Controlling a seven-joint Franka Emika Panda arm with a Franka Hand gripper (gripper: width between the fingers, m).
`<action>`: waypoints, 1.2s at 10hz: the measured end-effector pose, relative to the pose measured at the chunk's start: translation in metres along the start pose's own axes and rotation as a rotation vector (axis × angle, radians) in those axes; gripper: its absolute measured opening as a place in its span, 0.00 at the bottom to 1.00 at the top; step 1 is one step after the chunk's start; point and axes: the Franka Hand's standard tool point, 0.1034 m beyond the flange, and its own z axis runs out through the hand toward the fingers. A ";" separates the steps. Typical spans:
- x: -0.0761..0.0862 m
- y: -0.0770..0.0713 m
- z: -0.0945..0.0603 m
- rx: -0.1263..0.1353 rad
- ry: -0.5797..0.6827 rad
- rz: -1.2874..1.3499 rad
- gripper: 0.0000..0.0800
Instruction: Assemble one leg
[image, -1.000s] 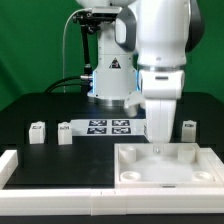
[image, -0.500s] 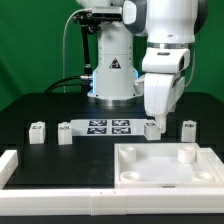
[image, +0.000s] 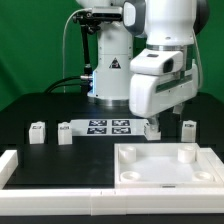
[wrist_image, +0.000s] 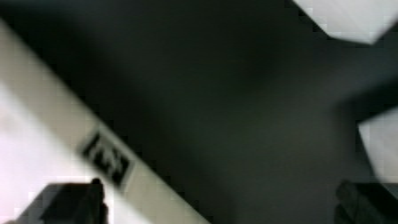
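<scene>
1. The arm (image: 160, 70) points straight down over the dark surface (image: 50, 108), its wrist just above the back row of parts, toward the exterior view's right.
2. The gripper (wrist_image: 222, 205) is spread wide and holds nothing: in the blurred wrist view its two dark fingertips stand far apart, with only bare surface between them.
3. Four small white legs stand in a row. The nearest leg (image: 153, 127) sits right under the wrist at the frame's centre right, beside the marker board (image: 108, 126). Another leg (image: 188, 128) stands further toward the exterior view's right, and two more (image: 38, 131) (image: 64, 131) stand toward its left.
4. The square board (image: 165, 165) with its round sockets lies at the lower right of the frame, with no leg in it.
5. The step in hand looks like the approach to a first pick, most likely of the nearest leg.
6. The next move calls for lining up the wrist over that leg, lowering until the fingers straddle it, then closing on it.
7. A tagged white edge crosses the wrist view, but it is too blurred to identify.
</scene>
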 end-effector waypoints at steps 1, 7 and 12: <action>-0.003 -0.008 0.001 0.005 -0.006 0.149 0.81; 0.005 -0.064 0.005 0.057 -0.034 0.927 0.81; 0.002 -0.064 0.007 0.069 -0.089 0.891 0.81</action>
